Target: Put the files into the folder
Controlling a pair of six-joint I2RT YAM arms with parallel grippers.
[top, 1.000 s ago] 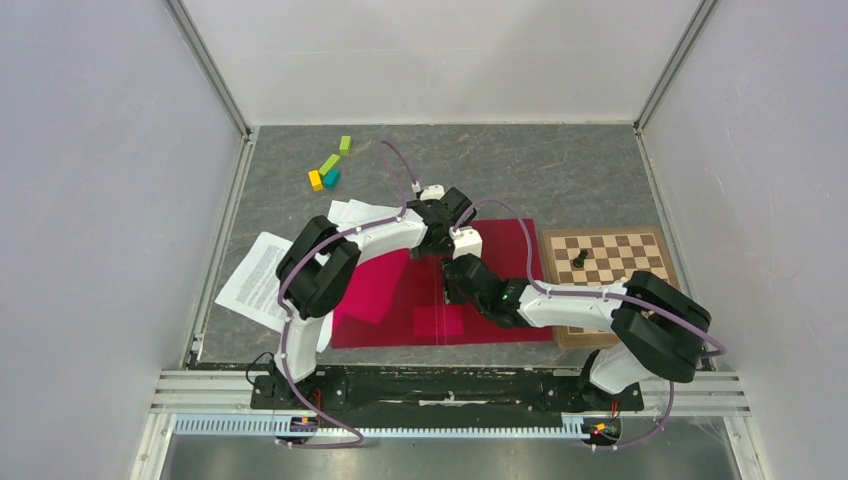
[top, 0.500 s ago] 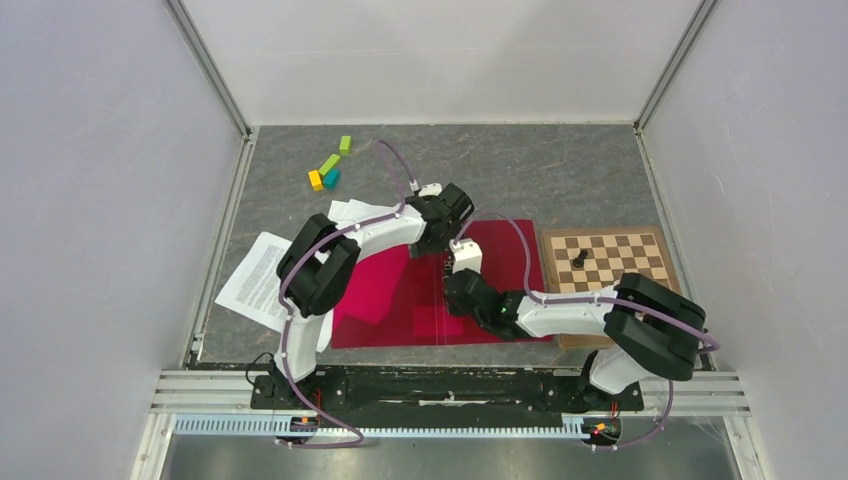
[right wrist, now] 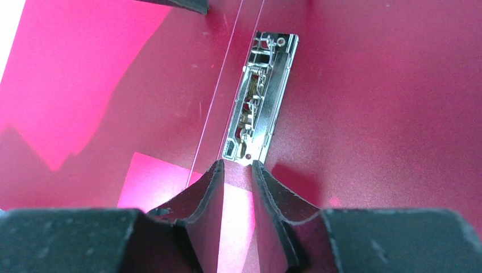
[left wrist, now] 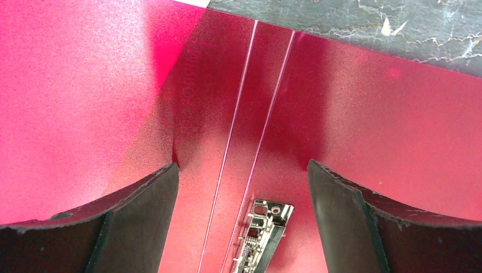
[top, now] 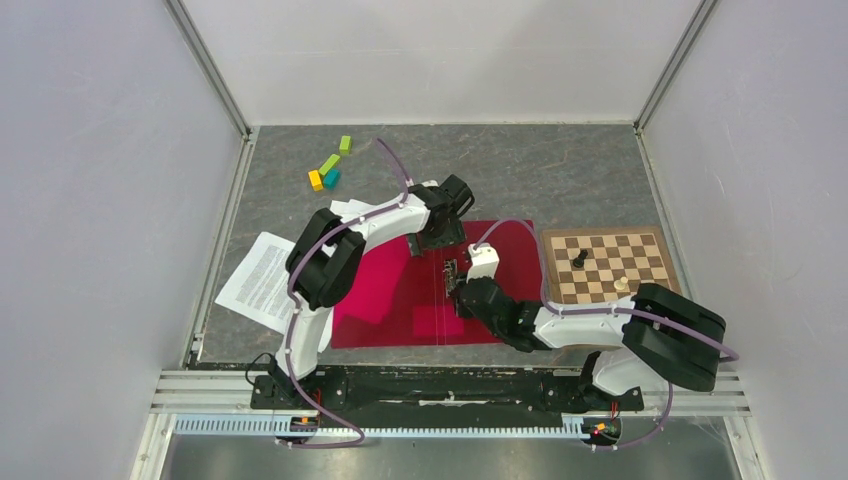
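The red folder [top: 500, 250] lies open and flat on the table, with its metal clip [top: 452, 275] on the spine and a pink patch [top: 437, 320] near the front. The files [top: 260, 280], white printed sheets, lie to the left of the folder, partly under my left arm. My left gripper [top: 437, 240] is open and empty over the spine near the folder's far edge; its view shows the clip's far end [left wrist: 264, 239] below the gripper [left wrist: 242, 168]. My right gripper [right wrist: 236, 164] is open by a narrow gap and empty, its tips at the clip's near end [right wrist: 258, 96].
A brown chessboard [top: 610, 265] with a black piece [top: 581, 257] and a white piece [top: 621, 284] lies right of the folder. Coloured blocks [top: 328, 168] sit at the back left. Grey walls enclose the table on three sides.
My right gripper has moved only slightly at the clip. My left gripper has shifted slightly toward the folder's far edge. The folder and files have not moved.
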